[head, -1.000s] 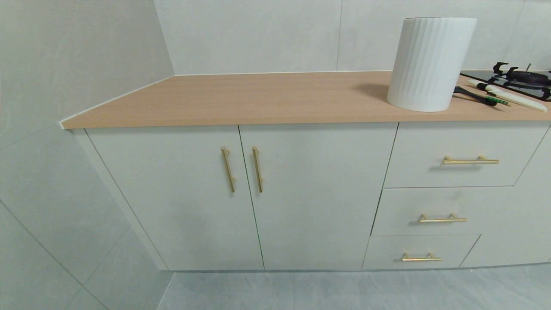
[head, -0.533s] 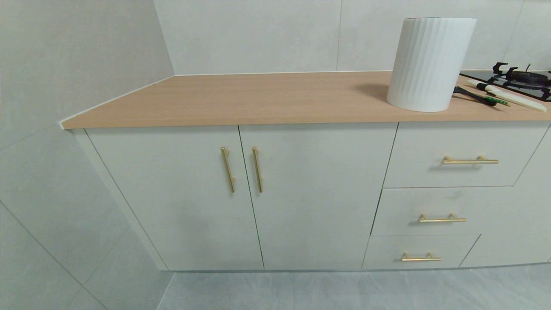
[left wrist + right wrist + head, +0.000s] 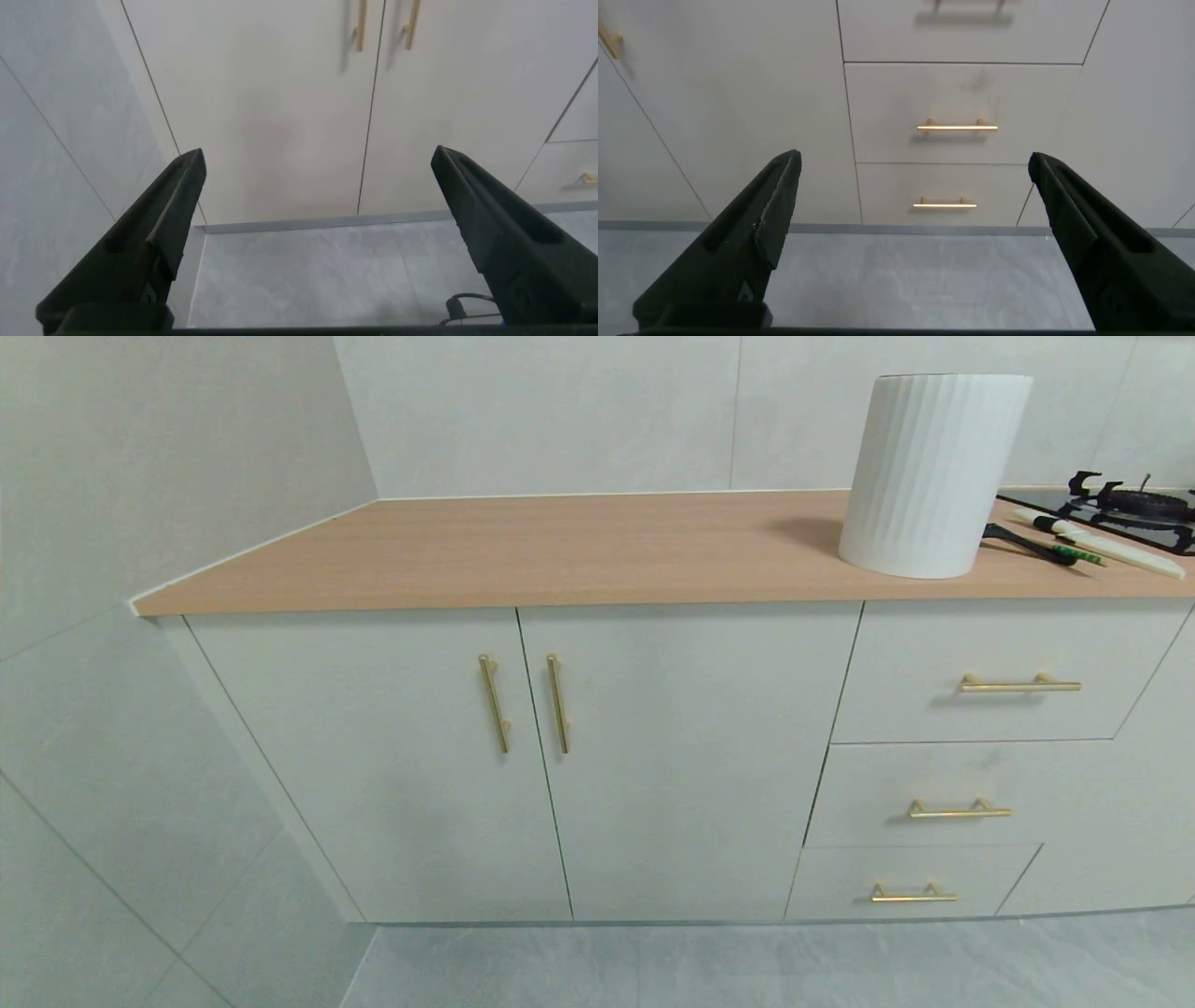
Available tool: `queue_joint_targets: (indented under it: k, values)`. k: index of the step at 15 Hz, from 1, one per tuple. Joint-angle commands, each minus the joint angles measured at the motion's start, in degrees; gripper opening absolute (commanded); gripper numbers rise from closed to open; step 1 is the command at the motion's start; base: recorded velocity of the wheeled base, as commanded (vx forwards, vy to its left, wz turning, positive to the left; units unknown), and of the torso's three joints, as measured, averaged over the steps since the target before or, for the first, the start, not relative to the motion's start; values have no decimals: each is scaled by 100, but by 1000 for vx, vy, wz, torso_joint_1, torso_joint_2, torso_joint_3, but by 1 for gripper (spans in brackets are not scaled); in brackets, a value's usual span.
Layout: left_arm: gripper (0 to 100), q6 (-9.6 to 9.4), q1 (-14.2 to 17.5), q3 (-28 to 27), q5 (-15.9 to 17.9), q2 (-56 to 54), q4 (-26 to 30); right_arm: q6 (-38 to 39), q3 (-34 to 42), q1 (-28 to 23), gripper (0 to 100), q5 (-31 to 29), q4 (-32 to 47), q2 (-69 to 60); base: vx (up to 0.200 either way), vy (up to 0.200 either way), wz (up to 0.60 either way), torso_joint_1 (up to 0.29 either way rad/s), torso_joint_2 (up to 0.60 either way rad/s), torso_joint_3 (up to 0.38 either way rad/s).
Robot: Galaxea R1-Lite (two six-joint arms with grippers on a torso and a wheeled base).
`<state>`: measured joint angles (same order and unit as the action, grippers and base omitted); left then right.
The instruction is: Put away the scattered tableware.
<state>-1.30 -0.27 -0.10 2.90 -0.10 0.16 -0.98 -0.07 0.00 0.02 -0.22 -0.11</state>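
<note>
A pale cabinet (image 3: 691, 756) ran along the tiled wall, with two doors on the left side and a stack of three drawers on the right. A wooden countertop (image 3: 560, 546) lay over it. Toward the right end of the countertop stood a tall white ribbed container (image 3: 929, 476), upright. Beyond it, at the far right edge, sat a black stove (image 3: 1134, 504).

The scattered tableware lay on the countertop between the container and the stove: a long white utensil (image 3: 1116, 549), a black-handled utensil (image 3: 1022, 541) with one end just beside the container's base, and a thin green-patterned stick (image 3: 1078, 554) lying close between the two. What each piece was could not be told.

The left gripper (image 3: 318, 159) hung low before the cabinet doors, above the grey floor (image 3: 308, 280) — its fingers spread wide, nothing between them. The right gripper (image 3: 913, 161) hung before the lower drawers, also spread wide and holding nothing.

Slim brass handles (image 3: 495, 703) stood upright on the doors, and one lay level on each drawer.
</note>
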Motion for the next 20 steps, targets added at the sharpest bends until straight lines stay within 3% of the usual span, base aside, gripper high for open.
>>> queue_joint_targets:
  k: [1,5,20]
  values:
    - [100,-10,0,1,0,10,2,-8,-1,0,100,15,4,11,0,0,0,0,0,0]
    - [100,-19,0,1,0,10,2,-8,-1,0,100,33,-4,11,0,0,0,0,0,0]
    - [100,-19,0,1,0,10,2,-8,-1,0,100,33,-4,11,0,-200,0,2,0,0]
